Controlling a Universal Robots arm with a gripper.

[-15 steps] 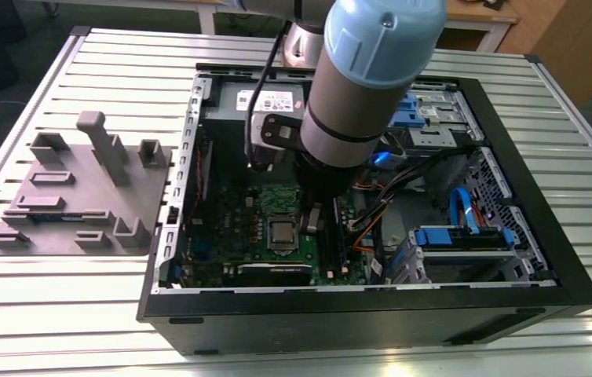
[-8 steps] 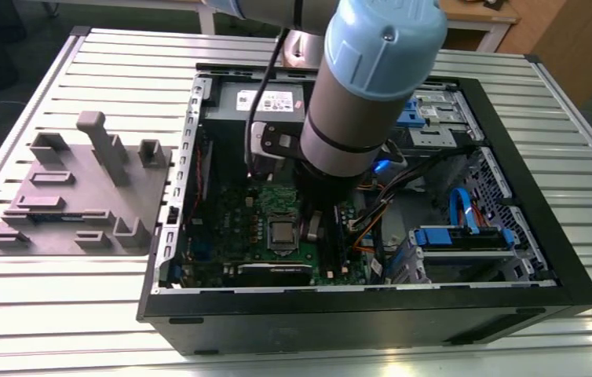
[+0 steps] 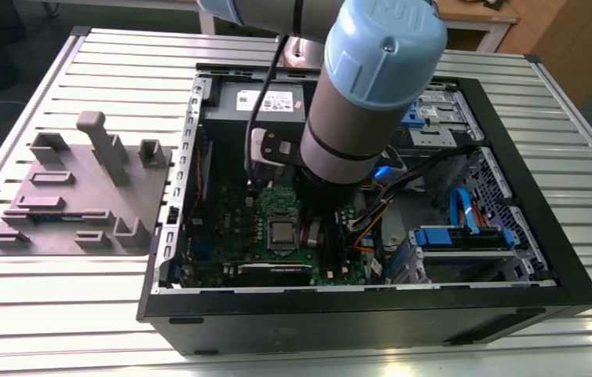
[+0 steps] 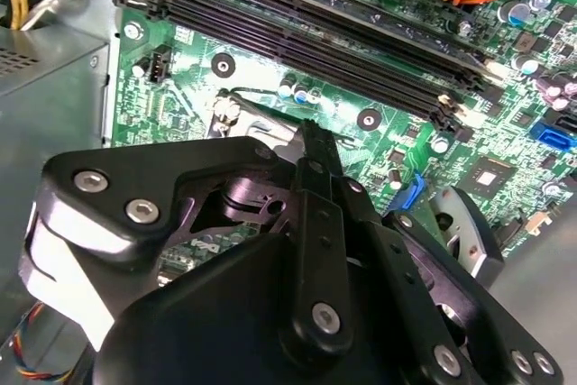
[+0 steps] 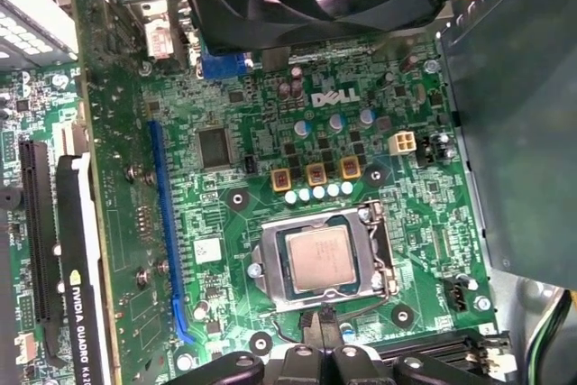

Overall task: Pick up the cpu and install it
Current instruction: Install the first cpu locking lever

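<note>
- Looking down into the open computer case [image 3: 547, 275] in the exterior view, I see the cpu [image 3: 280, 232] seated in its socket on the green board [image 3: 233, 228], near the middle of the case floor.
- In the first wrist view the cpu lies flat with its silvery metal top facing up. It is square, so neither side reads as a long axis, and its edges run parallel to the metal socket frame [image 5: 266, 263] around it.
- The claw [image 4: 307, 132] hangs just above the board beside the socket, tips pointing down. Its fingers look pressed together with nothing between them, and they are not touching the cpu.
- In the exterior view the arm [image 3: 359, 118] comes down steeply from twelve o'clock, its blue-capped joint highest and its wrist sunk inside the case. The cpu sits at about seven o'clock from the wrist's lower end.
- The long black memory slots [image 4: 315, 42] lie just past the claw tips in the second wrist view.
- The case stands on the slatted counter [image 3: 66, 314], and a grey fixture tray [image 3: 76, 196] rests at nine o'clock from it, well apart from the arm.
</note>
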